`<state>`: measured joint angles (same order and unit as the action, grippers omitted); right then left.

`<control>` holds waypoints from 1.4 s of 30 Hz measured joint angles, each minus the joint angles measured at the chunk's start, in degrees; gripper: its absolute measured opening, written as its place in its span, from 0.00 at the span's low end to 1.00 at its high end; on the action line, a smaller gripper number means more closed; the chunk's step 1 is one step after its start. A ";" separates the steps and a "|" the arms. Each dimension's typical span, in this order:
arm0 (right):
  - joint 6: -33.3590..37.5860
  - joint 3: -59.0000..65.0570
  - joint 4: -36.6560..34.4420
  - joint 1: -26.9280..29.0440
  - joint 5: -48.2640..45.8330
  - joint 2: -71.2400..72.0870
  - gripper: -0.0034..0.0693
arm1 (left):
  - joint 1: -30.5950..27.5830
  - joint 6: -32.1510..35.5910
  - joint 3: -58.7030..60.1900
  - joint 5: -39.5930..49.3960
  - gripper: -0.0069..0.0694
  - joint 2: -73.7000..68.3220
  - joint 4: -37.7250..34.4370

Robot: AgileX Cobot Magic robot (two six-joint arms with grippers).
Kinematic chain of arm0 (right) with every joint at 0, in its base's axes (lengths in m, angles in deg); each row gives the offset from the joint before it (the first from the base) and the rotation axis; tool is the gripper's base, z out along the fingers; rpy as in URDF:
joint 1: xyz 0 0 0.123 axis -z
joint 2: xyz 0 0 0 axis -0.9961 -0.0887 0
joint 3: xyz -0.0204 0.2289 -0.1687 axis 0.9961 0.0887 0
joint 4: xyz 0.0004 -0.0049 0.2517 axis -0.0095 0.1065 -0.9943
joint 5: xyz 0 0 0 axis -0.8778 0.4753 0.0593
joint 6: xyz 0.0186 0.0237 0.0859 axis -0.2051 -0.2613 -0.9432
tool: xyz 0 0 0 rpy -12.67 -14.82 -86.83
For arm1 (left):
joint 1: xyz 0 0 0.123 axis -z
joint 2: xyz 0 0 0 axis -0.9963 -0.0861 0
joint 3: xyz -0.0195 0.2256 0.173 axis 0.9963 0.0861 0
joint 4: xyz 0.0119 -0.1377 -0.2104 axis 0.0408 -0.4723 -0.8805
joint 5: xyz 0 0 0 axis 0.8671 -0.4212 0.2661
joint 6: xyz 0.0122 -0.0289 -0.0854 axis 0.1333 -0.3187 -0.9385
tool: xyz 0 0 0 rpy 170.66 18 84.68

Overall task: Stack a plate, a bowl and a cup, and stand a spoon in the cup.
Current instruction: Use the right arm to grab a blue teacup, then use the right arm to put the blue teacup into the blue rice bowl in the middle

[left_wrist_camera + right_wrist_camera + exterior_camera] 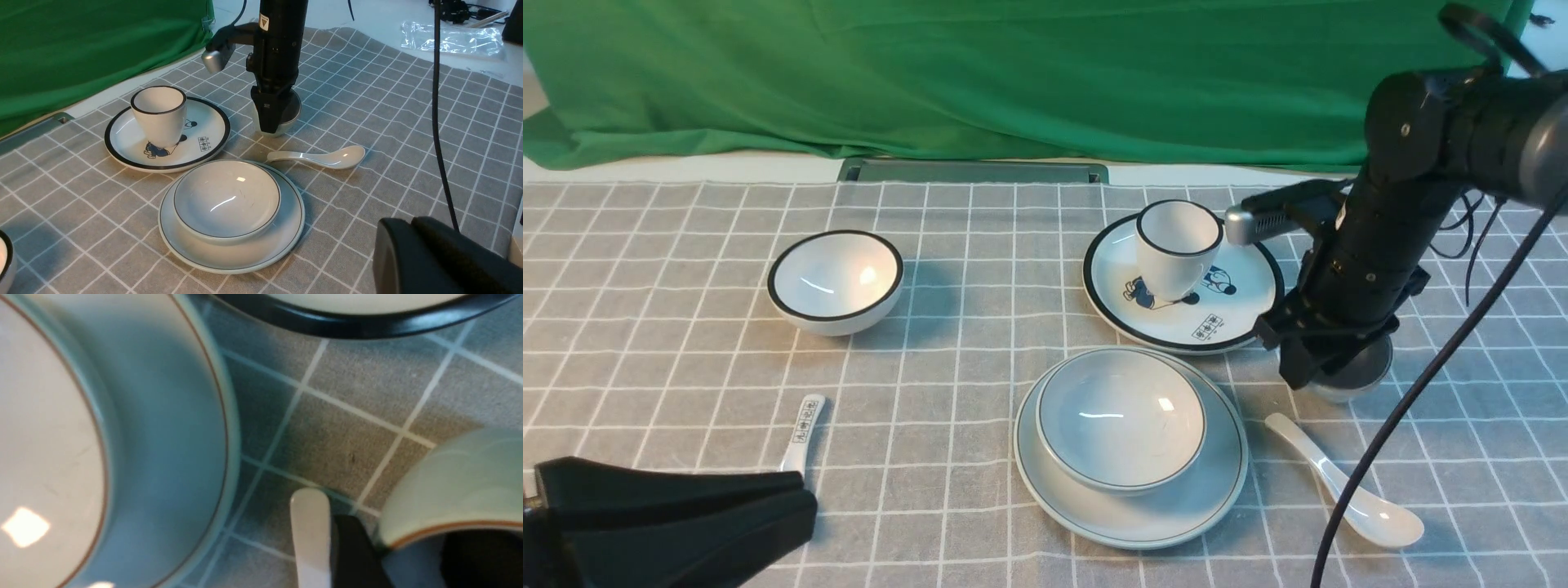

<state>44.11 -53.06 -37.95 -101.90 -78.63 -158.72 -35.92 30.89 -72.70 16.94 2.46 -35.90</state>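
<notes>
Your right arm reached in from the far right, bent at the elbow, with its forearm pointing almost straight down at the desk [964,392]. The right fingers [1307,371] straddled the rim of the cup [1364,380]. The wrist view showed one dark finger outside the wall and darkness inside, but you could not tell from any view whether they were clamped on the cup or only around it. The cup stood upright on the desk, just beside the cartoon plate [1241,294] that carried the black-rimmed cup [1176,249]. The bowl [1123,429] sat in the plate [1217,482], near the cup and nearer the robot. The spoon [1347,486] lay flat on the desk, to the right of the plate, with its handle end near the cup. Your left arm was held high at the near left corner, and the left fingers [796,492] were pressed together on nothing.
</notes>
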 joint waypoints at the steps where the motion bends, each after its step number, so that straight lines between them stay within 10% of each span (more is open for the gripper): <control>1: 0.73 0.00 0.04 0.07 0.00 -0.06 0.35 | 0.00 -0.01 0.00 0.00 0.10 0.00 -0.06; 5: 1.34 -0.31 2.16 0.19 0.64 0.25 0.19 | 0.00 -0.01 0.00 0.00 0.10 0.00 -0.33; 25: 0.86 -0.28 4.28 -0.41 -2.28 3.63 0.17 | 0.00 0.12 0.11 3.03 0.10 0.00 -3.77; 36: 0.18 -2.28 -3.35 -20.45 -7.88 13.72 0.17 | 0.00 0.17 0.17 2.61 0.10 0.00 0.64; 42: -0.38 -2.28 -3.09 -22.28 -4.08 8.59 0.17 | 0.00 0.17 0.17 2.61 0.10 0.00 1.25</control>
<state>43.73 -55.34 -41.04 -124.18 -82.71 -150.13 -35.92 31.06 -72.53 19.56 2.46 -34.65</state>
